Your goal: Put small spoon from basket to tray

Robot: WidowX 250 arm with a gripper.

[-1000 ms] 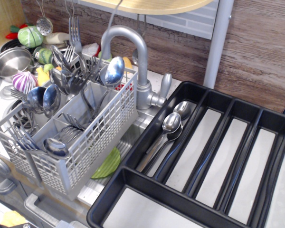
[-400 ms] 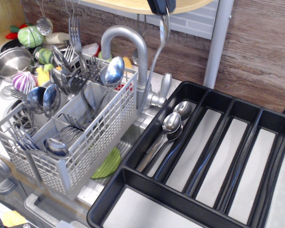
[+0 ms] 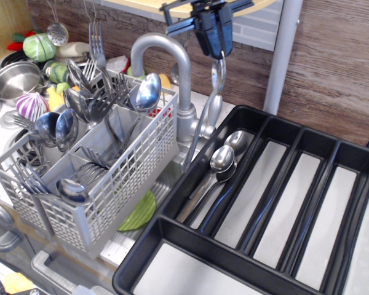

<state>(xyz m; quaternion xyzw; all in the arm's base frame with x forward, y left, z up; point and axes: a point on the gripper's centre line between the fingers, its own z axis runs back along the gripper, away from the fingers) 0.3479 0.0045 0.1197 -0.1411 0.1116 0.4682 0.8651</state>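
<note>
My gripper [image 3: 219,51] is at the top centre, shut on the bowl end of the small spoon [image 3: 204,117]. The spoon hangs down with its thin handle pointing at the tray's left edge, beside the faucet. The black tray [image 3: 172,206] fills the lower right; three spoons [image 3: 222,158] lie in its leftmost long slot. The grey mesh basket [image 3: 132,163] stands at the left, full of forks and bigger spoons. The gripper is right of the basket and above the tray's far left corner.
A grey faucet [image 3: 174,58] arches between basket and tray, close to the hanging spoon. A steel pot [image 3: 13,78] and toy vegetables [image 3: 31,106] sit far left. A green piece [image 3: 138,212] lies under the basket. A grey post [image 3: 281,55] rises behind the tray.
The gripper came into view from the top and moved down and a little right, carrying the small spoon. The handle tip now hangs lower, near the tray's left rim.
</note>
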